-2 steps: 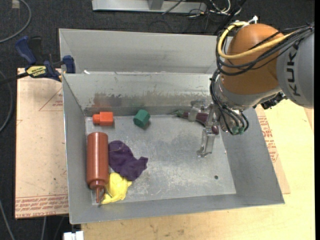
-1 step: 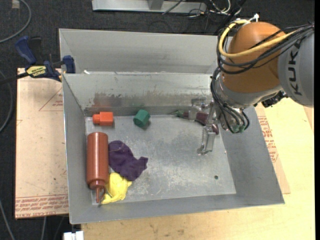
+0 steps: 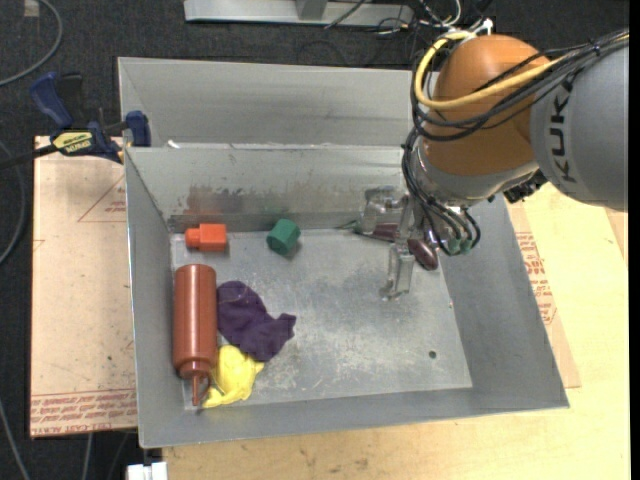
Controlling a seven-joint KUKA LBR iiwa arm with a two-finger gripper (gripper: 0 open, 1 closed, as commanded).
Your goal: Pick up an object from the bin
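My gripper (image 3: pixel 398 274) hangs low over the bin's right half, its tip close to the bare floor. A small dark maroon thing (image 3: pixel 426 254) sits right beside it, partly hidden under the wrist; I cannot tell if it is held. Next to that a bit of green (image 3: pixel 457 244) peeks out from under the arm. The nearest free thing is a green block (image 3: pixel 284 236) to the left, by the back wall.
An orange block (image 3: pixel 207 236) lies at the back left. Along the left wall stands a reddish-brown bottle (image 3: pixel 194 317) on its side, with a purple cloth (image 3: pixel 254 320) and a yellow soft thing (image 3: pixel 232 376) against it.
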